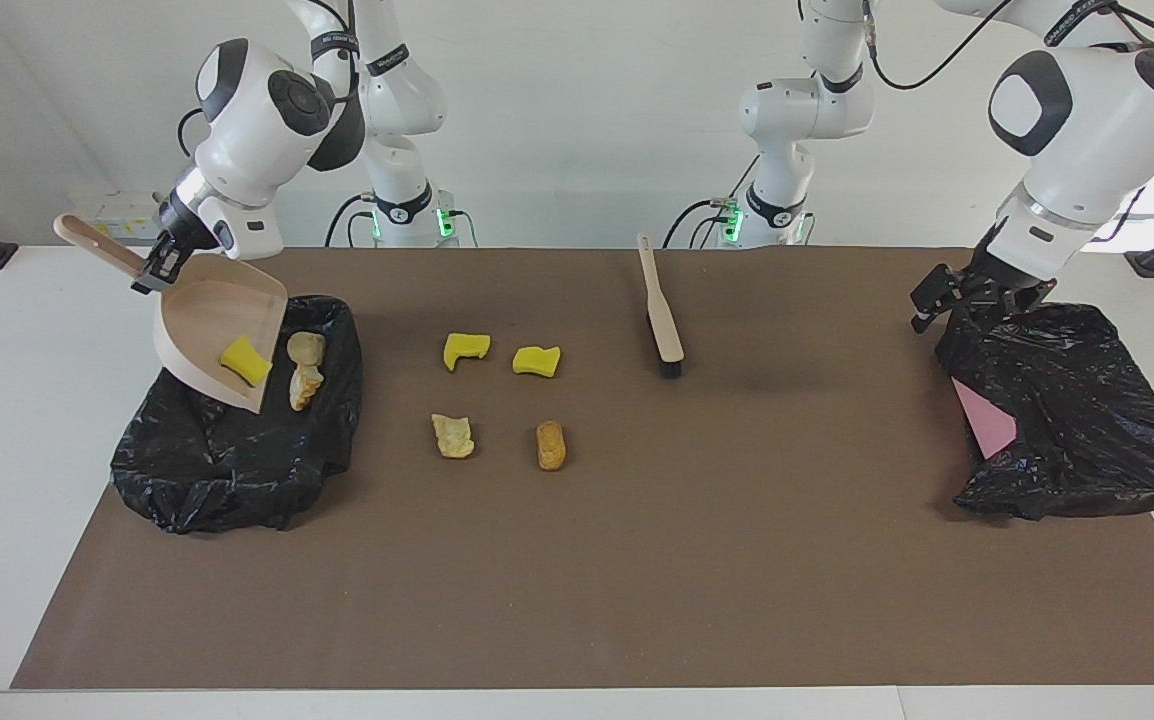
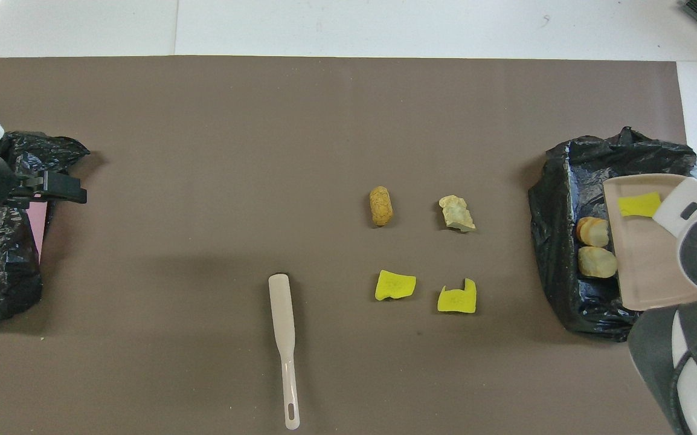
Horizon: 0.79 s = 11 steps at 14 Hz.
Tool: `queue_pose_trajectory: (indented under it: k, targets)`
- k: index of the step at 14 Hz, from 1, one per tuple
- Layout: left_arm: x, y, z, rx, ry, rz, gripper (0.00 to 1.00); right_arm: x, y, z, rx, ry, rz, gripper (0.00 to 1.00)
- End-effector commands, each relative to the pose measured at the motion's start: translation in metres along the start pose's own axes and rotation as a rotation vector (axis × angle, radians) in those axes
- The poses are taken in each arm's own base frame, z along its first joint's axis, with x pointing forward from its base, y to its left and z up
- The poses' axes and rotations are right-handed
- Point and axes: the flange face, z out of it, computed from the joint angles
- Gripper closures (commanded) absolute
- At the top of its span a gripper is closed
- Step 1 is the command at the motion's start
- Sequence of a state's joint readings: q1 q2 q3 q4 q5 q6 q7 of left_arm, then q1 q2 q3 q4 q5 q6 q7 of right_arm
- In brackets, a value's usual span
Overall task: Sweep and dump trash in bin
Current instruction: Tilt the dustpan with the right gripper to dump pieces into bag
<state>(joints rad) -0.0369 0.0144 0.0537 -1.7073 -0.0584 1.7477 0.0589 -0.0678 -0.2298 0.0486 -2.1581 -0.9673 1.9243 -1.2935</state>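
Note:
My right gripper [image 1: 159,265] is shut on the handle of the beige dustpan [image 1: 207,320], which tilts steeply over the black-bag bin [image 1: 237,450] at the right arm's end of the table. One yellow scrap [image 1: 245,360] still lies on the pan. Two tan bread-like chunks [image 1: 304,370] lie in the bin by the pan's lip. Several more pieces of trash rest mid-mat: two yellow ones [image 1: 465,349] [image 1: 536,360], and farther from the robots a tan one [image 1: 453,436] and an orange one [image 1: 550,445]. My left gripper [image 1: 932,305] hangs open and empty.
The beige brush [image 1: 661,320] lies on the mat, nearer to the robots than the scraps and toward the left arm's end. A second crumpled black bag [image 1: 1067,410] with a pink sheet [image 1: 982,420] showing sits at the left arm's end, under the left gripper.

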Motion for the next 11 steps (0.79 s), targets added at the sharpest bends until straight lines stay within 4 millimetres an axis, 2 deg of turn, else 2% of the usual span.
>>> queue_pose_trajectory:
  k: [1,3,4,6,7,10,11]
  targets:
    - [0.008,0.008,-0.018,0.026,0.002,0.027,0.0,-0.004,-0.007,-0.008,-0.018,-0.07,0.0,1.0]
    - [0.006,0.01,-0.036,0.036,-0.013,0.026,0.0,-0.009,-0.01,-0.004,0.003,-0.105,-0.005,1.0]
    - [0.004,0.013,-0.038,0.039,-0.012,0.013,0.0,-0.012,-0.013,-0.001,0.031,-0.117,0.001,1.0]
    - [0.002,0.031,-0.04,0.037,-0.006,0.0,0.0,-0.015,-0.012,-0.01,0.066,-0.141,0.053,1.0]
    - [0.0,0.036,-0.04,0.047,-0.009,0.012,0.0,-0.011,-0.006,-0.025,0.048,-0.147,0.052,1.0]
    - [-0.003,0.038,-0.037,0.054,-0.017,0.024,0.0,-0.029,0.022,-0.04,0.042,-0.111,0.112,1.0]
    - [-0.007,0.038,-0.036,0.054,-0.022,0.039,0.0,-0.033,0.03,-0.046,0.049,-0.036,0.151,1.0]
